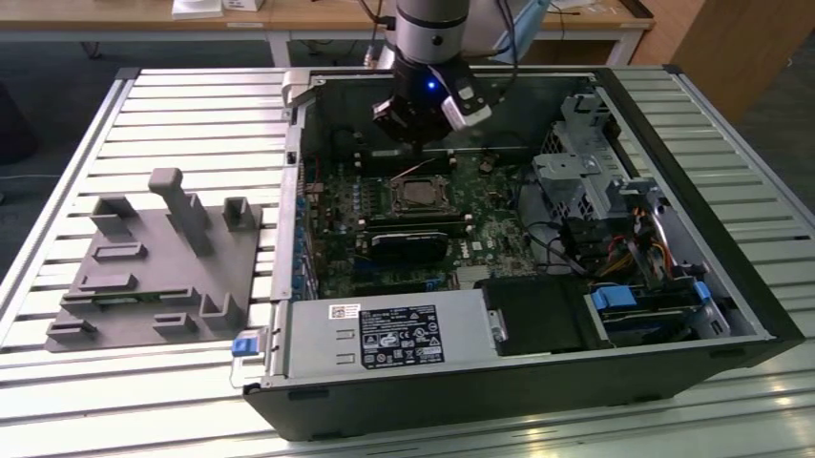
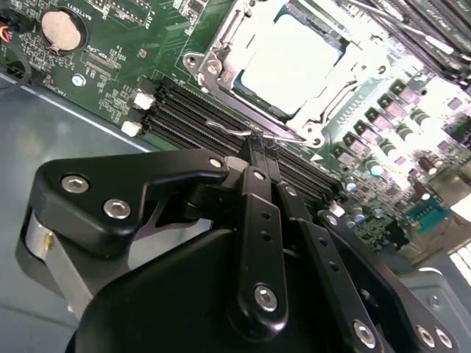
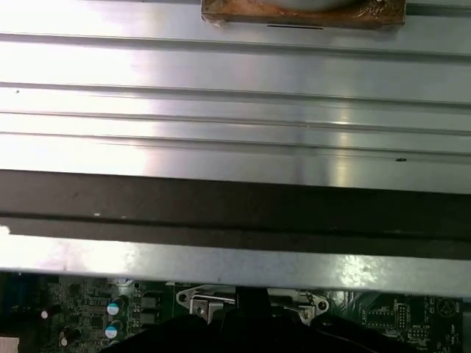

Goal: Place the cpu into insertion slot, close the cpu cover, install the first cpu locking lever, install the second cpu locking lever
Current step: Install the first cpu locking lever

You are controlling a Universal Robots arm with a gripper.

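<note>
Pale silver-grey metal is seen on the face of the cpu, which is seated flat in the insertion slot on the green motherboard inside the open computer case. The cpu cover, a thin silvery frame, is laid down around the chip, so that the face is shown through its square window. A thin wire locking lever is seen at the side of the socket nearest the tool, in front of the black memory slots, with its hooked end free. In the second wrist view the tool is held low over the board. Its two black fingers are drawn together with barely a gap, and the tips are set right at the lever; the wire is not pinched between them. A round coin battery is mounted on the board well apart from the socket. In the exterior view the arm is positioned over the far part of the case, just beyond the socket, and a longer black module is fixed just on the socket's near side. A labelled power supply box is fitted at the near edge of the case. The case is set on a slatted metal worktop, and a grey moulded fixture is placed beside it on the exterior view's left.
</note>
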